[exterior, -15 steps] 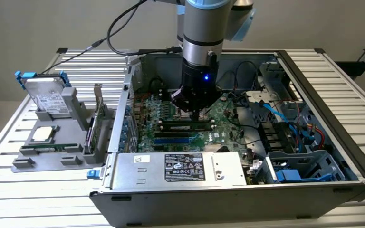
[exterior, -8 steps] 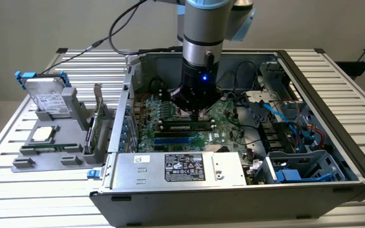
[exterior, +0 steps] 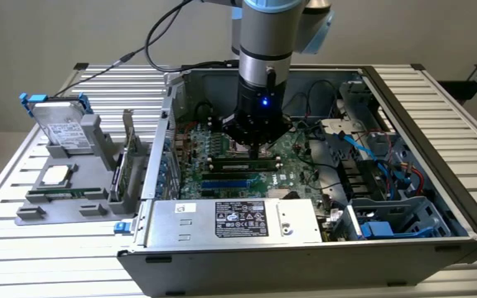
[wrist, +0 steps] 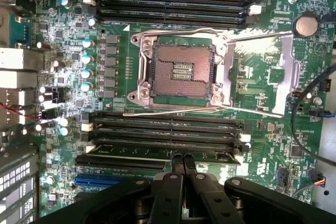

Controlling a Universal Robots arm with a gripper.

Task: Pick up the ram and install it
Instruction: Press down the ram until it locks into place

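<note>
**Closed Gripper Sat on the Memory Stick in Its Slot**

On the exterior view's left, outside the computer case (exterior: 305, 248), a grey holder tray (exterior: 64, 186) carried a hard drive (exterior: 60, 127), a processor chip (exterior: 56, 176) and an upright expansion card (exterior: 127, 161). None of these lay near the arm's path.

In the middle of the case, the gripper (wrist: 182, 162) hung straight down over the motherboard (wrist: 273, 145), its fingers clenched together with nothing between them. The tips met the top edge of the ram (exterior: 240, 166), which already lay lengthwise in one of the black slots nearest the open processor socket (wrist: 181, 72).

The risk, as I judged it, was uneven seating. The tips bore on one spot along the stick, so one end might sink while the other stayed proud, leaving an end clip (wrist: 240, 158) unlatched. Pressing harder on a tilted stick could flex the board or scrape the slot contacts. I could not tell whether the clips had closed.

To the exterior view's right, loose cables (exterior: 371, 155) and a drive cage (exterior: 396, 217) crowded the case, though they stood well apart from the slot. The power supply (exterior: 230, 220) lay in front of the slot, along the case's edge.
</note>
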